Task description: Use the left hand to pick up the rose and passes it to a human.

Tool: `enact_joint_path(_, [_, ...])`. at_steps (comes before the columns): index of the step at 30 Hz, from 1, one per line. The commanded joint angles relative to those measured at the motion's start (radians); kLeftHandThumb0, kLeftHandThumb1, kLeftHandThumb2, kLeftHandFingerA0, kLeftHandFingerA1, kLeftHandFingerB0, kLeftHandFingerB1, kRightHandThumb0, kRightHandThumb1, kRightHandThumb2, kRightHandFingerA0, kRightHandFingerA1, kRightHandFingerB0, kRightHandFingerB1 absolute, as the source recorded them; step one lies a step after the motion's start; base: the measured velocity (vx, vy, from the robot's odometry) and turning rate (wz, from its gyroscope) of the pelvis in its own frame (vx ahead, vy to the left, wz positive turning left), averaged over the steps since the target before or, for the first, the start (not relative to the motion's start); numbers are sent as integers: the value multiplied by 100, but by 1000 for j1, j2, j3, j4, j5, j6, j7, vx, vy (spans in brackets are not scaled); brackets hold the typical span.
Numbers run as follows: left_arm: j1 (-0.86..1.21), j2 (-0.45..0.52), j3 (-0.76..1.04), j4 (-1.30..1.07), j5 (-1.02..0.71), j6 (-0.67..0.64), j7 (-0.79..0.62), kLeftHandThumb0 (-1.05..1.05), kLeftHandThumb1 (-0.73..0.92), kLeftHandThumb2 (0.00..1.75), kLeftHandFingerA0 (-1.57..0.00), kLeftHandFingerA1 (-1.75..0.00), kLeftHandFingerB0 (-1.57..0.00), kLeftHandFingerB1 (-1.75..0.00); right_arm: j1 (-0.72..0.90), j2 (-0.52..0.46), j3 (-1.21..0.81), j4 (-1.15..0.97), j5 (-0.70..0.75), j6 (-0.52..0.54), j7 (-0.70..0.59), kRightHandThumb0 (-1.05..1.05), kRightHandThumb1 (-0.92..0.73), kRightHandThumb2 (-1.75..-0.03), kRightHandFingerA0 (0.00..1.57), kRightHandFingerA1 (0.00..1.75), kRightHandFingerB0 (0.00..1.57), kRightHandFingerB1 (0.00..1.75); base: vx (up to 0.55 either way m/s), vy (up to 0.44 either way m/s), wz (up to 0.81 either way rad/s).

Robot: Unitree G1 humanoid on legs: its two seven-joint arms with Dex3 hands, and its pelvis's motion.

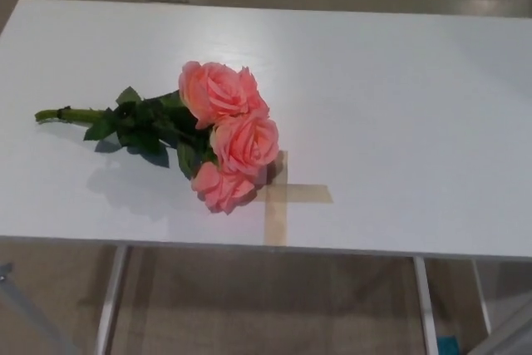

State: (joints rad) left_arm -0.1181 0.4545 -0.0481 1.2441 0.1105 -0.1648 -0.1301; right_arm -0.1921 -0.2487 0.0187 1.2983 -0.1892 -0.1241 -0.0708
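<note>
Neither hand showing, state unknowable; pink three-bloomed fabric rose [224, 135] lying on white table [399, 106], green stem [71, 114] pointing toward left arm's side, blooms touching tan tape cross [278, 197].

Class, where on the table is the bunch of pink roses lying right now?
In the head view, the roses lie left of centre on the white table, stem end pointing left, with the blooms overlapping the left side of the tape cross near the front edge.
</note>
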Motion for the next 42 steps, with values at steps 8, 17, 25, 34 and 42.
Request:
enact_joint_path(8, [24, 46, 36, -77, -20, -117, -121, -48, 52, 56, -31, -34, -27, -30, 4, -1, 4, 17, -5, -29, -16, -31, -70, -61, 64, 42, 49, 37, 0, 0, 0])
enact_joint_path(17, [321, 260, 5, -776, -150, -70, -526, -59, 40, 67, -24, -40, -31, -39, 0, -6, 6, 16, -6, -30, -11, -32, -70, -61, 65, 43, 49, 37, 0, 0, 0])
enact_joint_path(25, [593, 438, 162, -1372, -519, 39, -753, -41, 43, 53, -55, -45, -47, -38, 3, -7, 7, 18, -6, -30, -12, -32, -70, -61, 65, 42, 49, 37, 0, 0, 0])
enact_joint_path(34, [713, 472, 418, -1713, -897, 126, -902, -36, 41, 52, -65, -51, -51, -40, -8, -9, 9, 19, -7, -19, -10, -32, -70, -61, 66, 43, 49, 37, 0, 0, 0])
enact_joint_path(42, [638, 393, 597, -1907, -993, 36, -684, -45, 35, 62, -41, -48, -33, -41, -9, -7, 9, 19, -7, -15, -2, -32, -70, -61, 64, 42, 49, 37, 0, 0, 0])
